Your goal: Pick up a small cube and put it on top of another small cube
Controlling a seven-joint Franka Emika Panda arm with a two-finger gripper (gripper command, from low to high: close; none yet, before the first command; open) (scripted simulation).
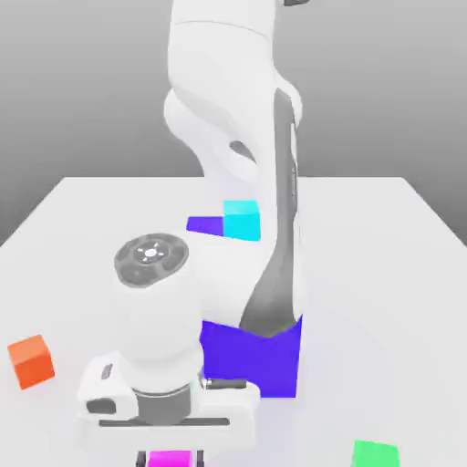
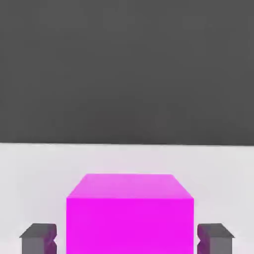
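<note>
While the white arm (image 1: 223, 73) reaches down over the pale surface (image 1: 383, 274), its tool (image 1: 171, 459) stands open around the small magenta cube (image 1: 171, 459), one finger on either side. In the hand view, a narrow gap shows between each finger and the cube, so it is not gripped there. The cube's upper face and one side face are visible in that view, with the pale surface behind them and a dark grey background (image 2: 127, 69) beyond its straight edge.

In the exterior view, the magenta cube is cut by the lower edge of the picture, beneath the hand (image 1: 169, 415). The small green cube (image 1: 376, 454) lies well apart from it, towards the exterior view's right, also cut by the lower edge. An orange cube (image 1: 31, 362) sits on the surface near the exterior view's left edge. Behind the hand is a big blue block (image 1: 255, 365), partly hidden by the arm; a cyan cube (image 1: 242, 221) appears against its upper part, and the arm partly covers that area too.
</note>
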